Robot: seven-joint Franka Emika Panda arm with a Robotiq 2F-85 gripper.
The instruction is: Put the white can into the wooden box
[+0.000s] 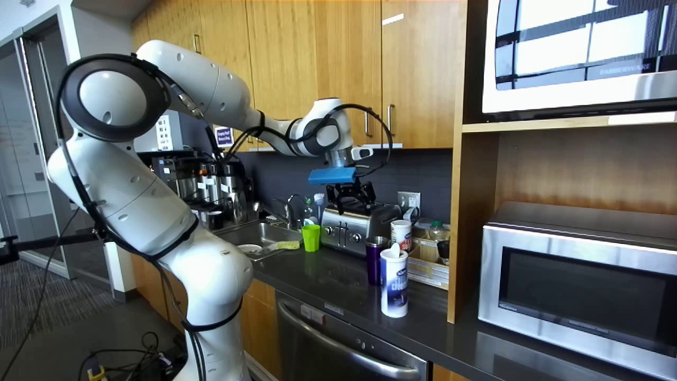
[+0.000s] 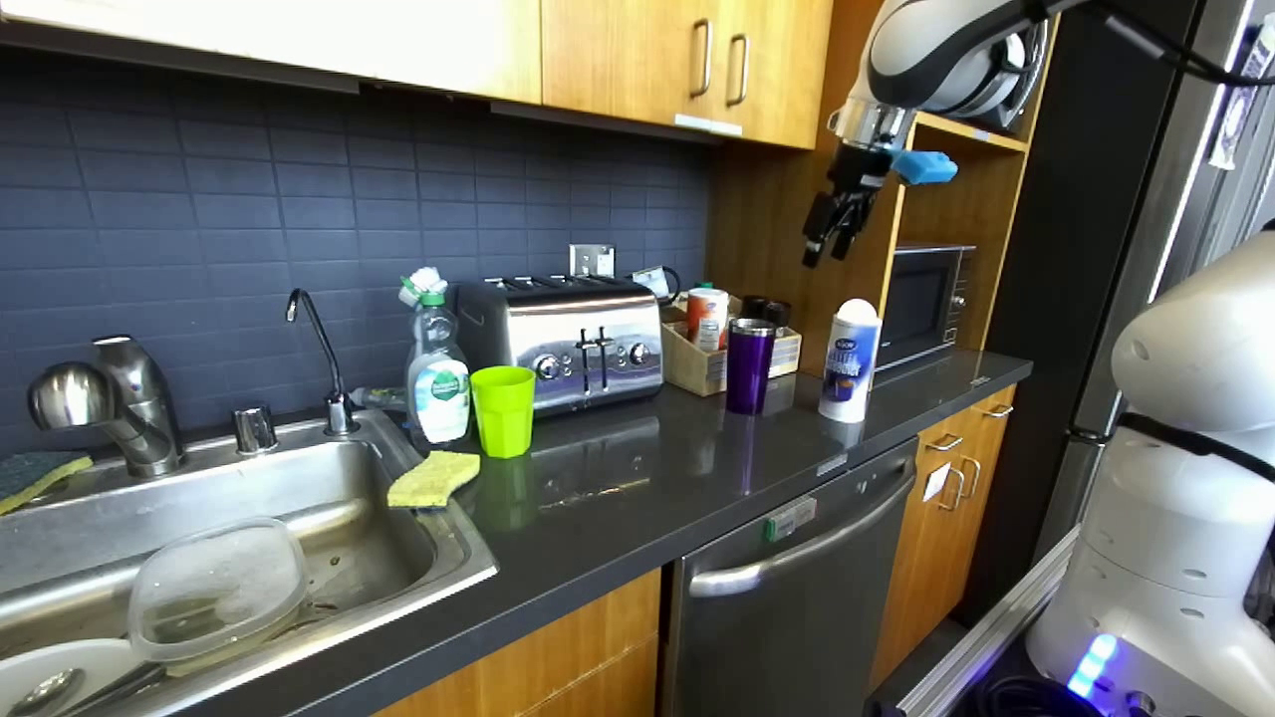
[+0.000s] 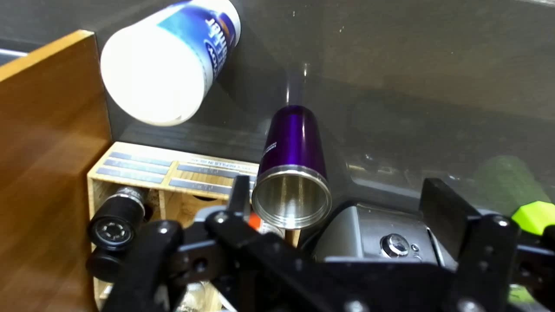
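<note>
Pincer (image 3: 338,193): jaws wide apart, nothing held, above worktop (image 2: 598,503). Purple tumbler (image 3: 297,143) shows betw. jaws in wrist view; low approach may clip it. Wooden box (image 2: 694,366) part-full: white can (image 1: 394,284) may jam or tip, insuff. room. Can: on worktop, nr. tumbler, outside box; upright, long axis approx. vert., top end up.

Tumbler (image 2: 748,370) on counter (image 2: 618,508), between can (image 2: 850,366) and toaster (image 2: 563,339), box (image 2: 695,364) behind it

Cntr (image 2: 637,508) w/ wht can (image 2: 850,363), tmblr (image 2: 749,368), toaster (image 2: 563,324), box (image 2: 702,371).
</note>
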